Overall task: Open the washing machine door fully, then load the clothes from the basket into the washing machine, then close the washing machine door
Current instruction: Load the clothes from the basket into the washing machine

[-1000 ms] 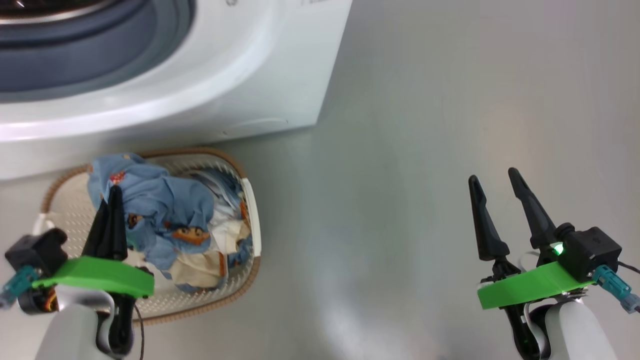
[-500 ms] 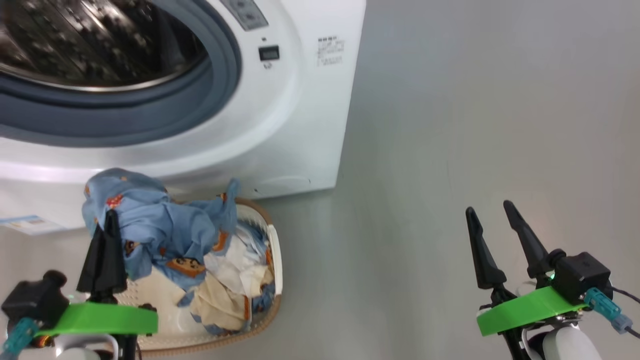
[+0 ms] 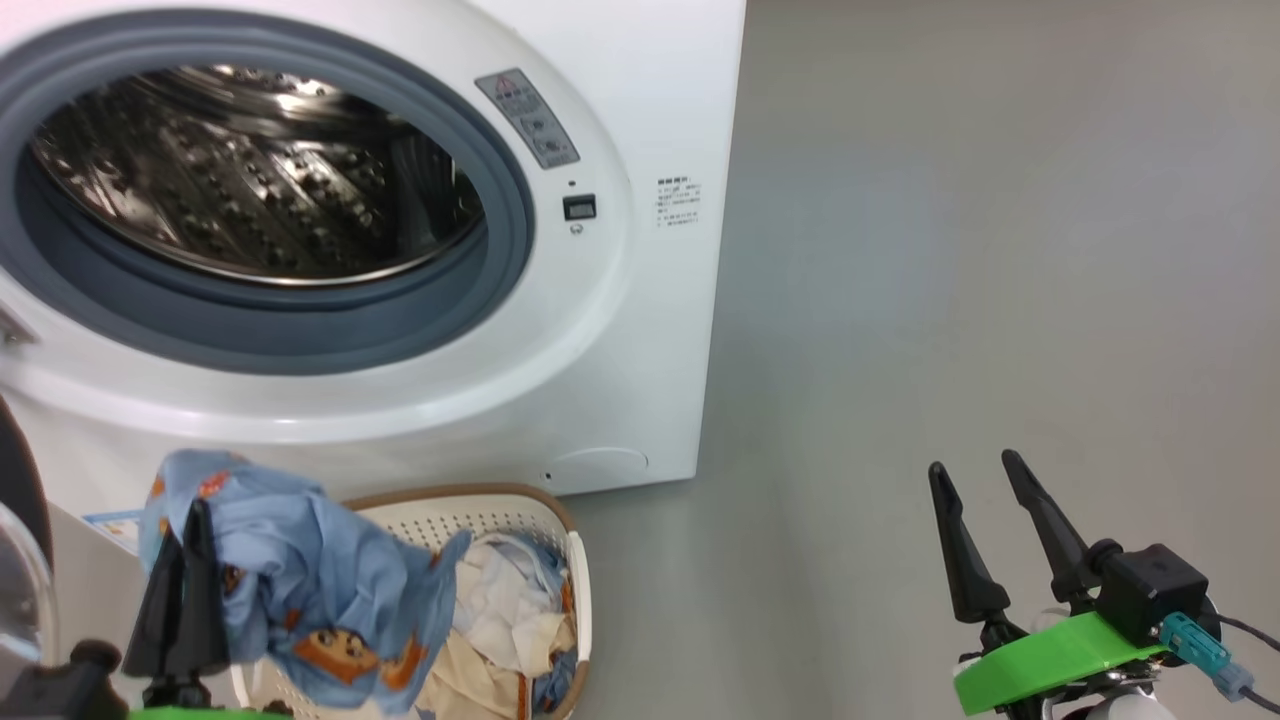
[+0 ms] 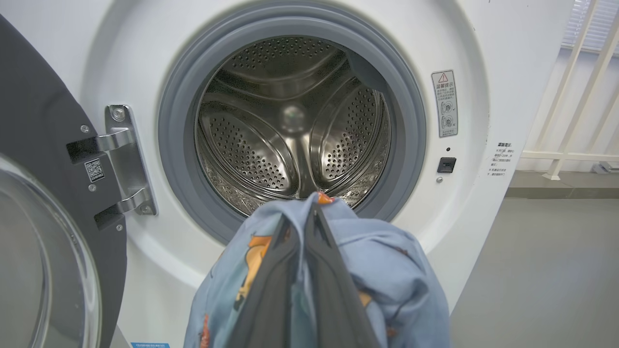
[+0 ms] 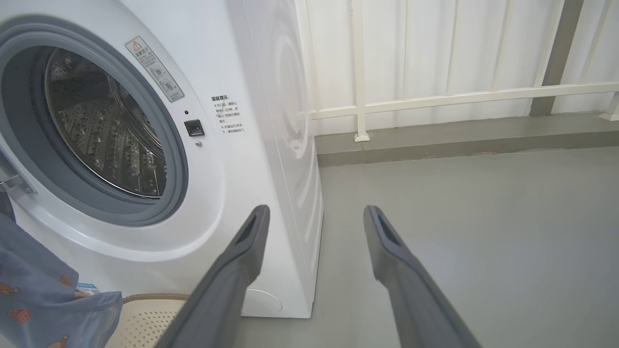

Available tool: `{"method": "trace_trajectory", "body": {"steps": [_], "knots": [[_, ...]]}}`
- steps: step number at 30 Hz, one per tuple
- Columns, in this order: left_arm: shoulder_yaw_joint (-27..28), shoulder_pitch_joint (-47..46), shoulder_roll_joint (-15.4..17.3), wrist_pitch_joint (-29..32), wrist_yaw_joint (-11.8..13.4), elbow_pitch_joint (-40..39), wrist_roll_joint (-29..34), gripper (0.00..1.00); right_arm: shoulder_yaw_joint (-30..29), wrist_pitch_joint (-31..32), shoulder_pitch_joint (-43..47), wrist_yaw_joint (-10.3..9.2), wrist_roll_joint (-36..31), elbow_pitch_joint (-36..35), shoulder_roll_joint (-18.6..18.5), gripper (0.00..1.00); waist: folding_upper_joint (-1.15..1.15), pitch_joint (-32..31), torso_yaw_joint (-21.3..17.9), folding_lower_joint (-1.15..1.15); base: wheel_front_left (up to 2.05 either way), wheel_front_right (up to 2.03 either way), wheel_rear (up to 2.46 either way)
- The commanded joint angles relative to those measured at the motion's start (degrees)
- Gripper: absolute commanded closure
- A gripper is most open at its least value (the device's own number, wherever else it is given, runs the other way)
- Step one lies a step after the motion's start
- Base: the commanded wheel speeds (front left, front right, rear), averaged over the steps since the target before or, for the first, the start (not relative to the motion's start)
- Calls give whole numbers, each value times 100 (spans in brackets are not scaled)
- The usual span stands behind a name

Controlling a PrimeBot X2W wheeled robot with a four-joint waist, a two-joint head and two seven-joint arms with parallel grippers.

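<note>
Left wrist view: clothes (image 4: pixel 401 275) pinched in left end effector (image 4: pixel 313 209).

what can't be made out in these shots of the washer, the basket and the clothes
- Basket, head view: its left part is hidden behind the blue garment held by the left gripper; the bottom edge cuts it off.
- Washing machine door, left wrist view: cut by the left edge, so how far it is open cannot be judged.
- Warning label: text too small to read.
</note>
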Motion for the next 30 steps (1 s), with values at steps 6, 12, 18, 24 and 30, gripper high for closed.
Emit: {"method": "trace_trajectory", "body": {"steps": [6, 12, 18, 24, 30], "knots": [[266, 249, 10, -46, 30, -367, 234, 100, 137, -33, 164, 9, -54, -103, -17, 0, 0, -419, 59, 0, 0, 0, 0], [291, 470, -8, -46, 87, -434, 311, 100, 150, -33, 252, 9, -97, -73, -17, 0, 0, -540, 45, 0, 0, 0, 0], [269, 685, -19, -46, 159, -538, 357, 100, 143, -33, 314, 9, -128, -76, -17, 0, 0, -637, 33, 0, 0, 0, 0], [209, 779, -23, -46, 199, -564, 299, 100, 161, -33, 364, 9, -132, -88, -17, 0, 0, -655, 11, 0, 0, 0, 0], [134, 654, -24, -46, 231, -531, 187, 100, 200, -33, 357, 9, -103, -73, -17, 0, 0, -589, -53, 0, 0, 0, 0]]}}
